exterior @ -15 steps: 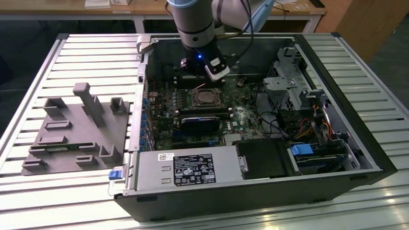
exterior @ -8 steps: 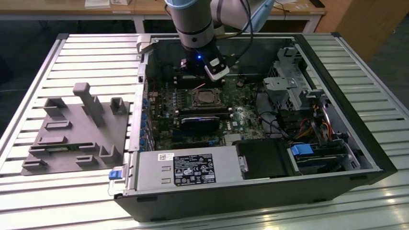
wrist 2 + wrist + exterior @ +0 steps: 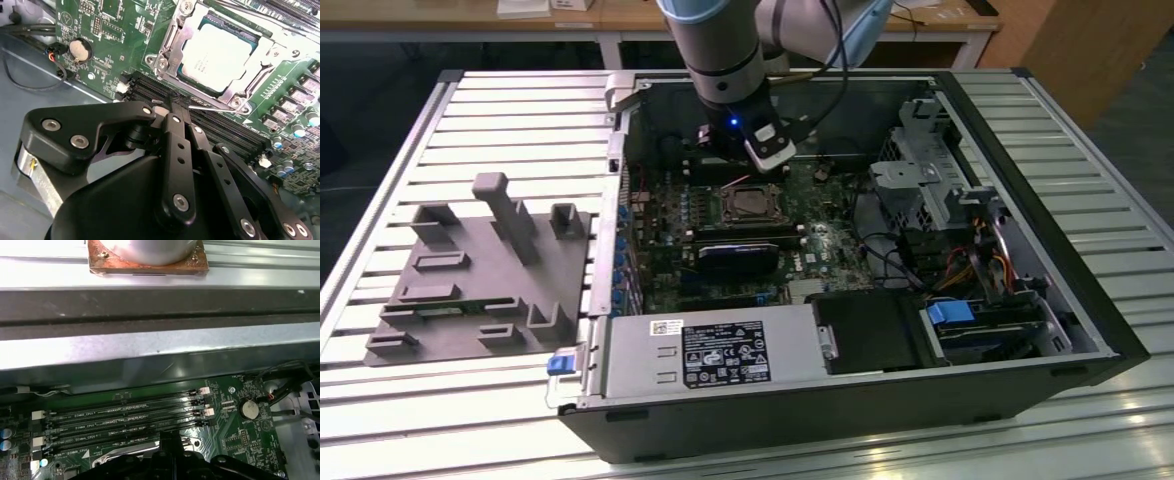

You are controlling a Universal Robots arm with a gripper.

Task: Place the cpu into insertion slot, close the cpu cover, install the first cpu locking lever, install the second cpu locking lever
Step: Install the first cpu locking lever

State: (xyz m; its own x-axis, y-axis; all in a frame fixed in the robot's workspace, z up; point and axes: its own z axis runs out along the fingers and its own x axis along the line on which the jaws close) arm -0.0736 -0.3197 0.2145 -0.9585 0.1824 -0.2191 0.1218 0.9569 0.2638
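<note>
The cpu (image 3: 220, 55), a dull silver square, lies flat in the insertion slot (image 3: 161, 62) on the green board. The cpu cover (image 3: 235, 95) is down around it as a silvery frame. A thin wire locking lever (image 3: 212, 106) runs along the socket's edge beside the memory slots. My gripper (image 3: 175, 106) is shut, its black fingers pressed together with the tip right at that lever's end; I cannot tell whether it touches. In the exterior view the gripper (image 3: 758, 152) hangs inside the case just behind the cpu (image 3: 750, 203). In the first wrist view the fingertips (image 3: 170, 439) sit beside the silvery lever (image 3: 192, 442).
Several long black memory slots (image 3: 125, 417) lie next to the socket, with a coin battery (image 3: 80, 49) nearby. The case wall (image 3: 150, 350) rises close behind. A power supply (image 3: 720, 355), a drive cage (image 3: 921, 170) and cables crowd the case. A grey fixture (image 3: 480, 270) stands outside on the slatted table.
</note>
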